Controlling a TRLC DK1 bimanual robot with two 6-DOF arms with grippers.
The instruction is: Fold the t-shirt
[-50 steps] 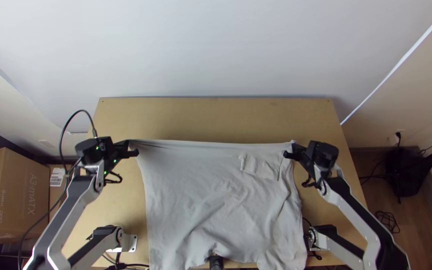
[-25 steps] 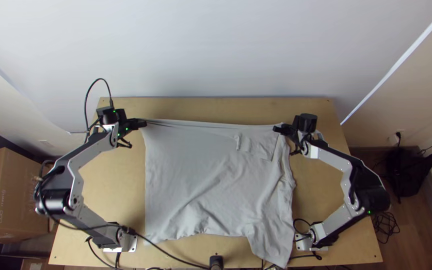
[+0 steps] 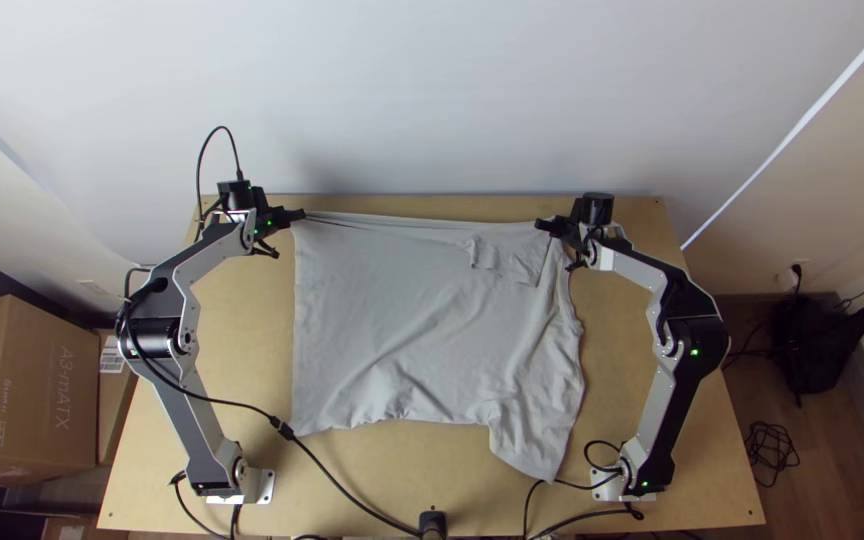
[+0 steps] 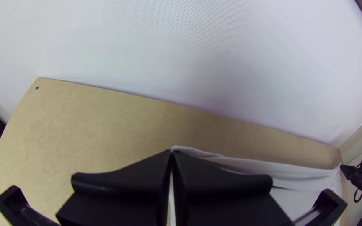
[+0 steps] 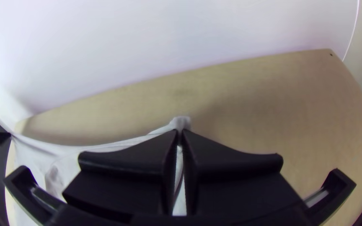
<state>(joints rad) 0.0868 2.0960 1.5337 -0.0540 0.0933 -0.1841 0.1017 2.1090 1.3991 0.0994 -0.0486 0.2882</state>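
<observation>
On the left, the white-and-black left arm's broad black gripper (image 3: 298,215) is clamping the far left corner of the light grey cloth t-shirt (image 3: 402,320). A thin black cable (image 3: 337,482) is running across the near left of the light wooden table (image 3: 627,370), passing close by the shirt's near left corner; it could be snagging the cloth if either shifts. In the middle, the shirt is lying spread, its far edge stretching between both grippers; pulling them further apart could be slipping a corner free. The wavy near edge and rumpled flap (image 3: 532,445) at the near right could be folding under crookedly if dragged. On the right, the matching right gripper (image 3: 544,226) is pinching the far right corner, beside a raised wrinkled patch (image 3: 510,262).

The top view is giving the whole outline, while the left wrist view is bringing out a gathered band (image 4: 269,168) of doubled cloth leading away from fingertips pressed together. The right wrist view is adding a small tuft (image 5: 181,122) poking past its closed tips, suggesting a shallow grip.
</observation>
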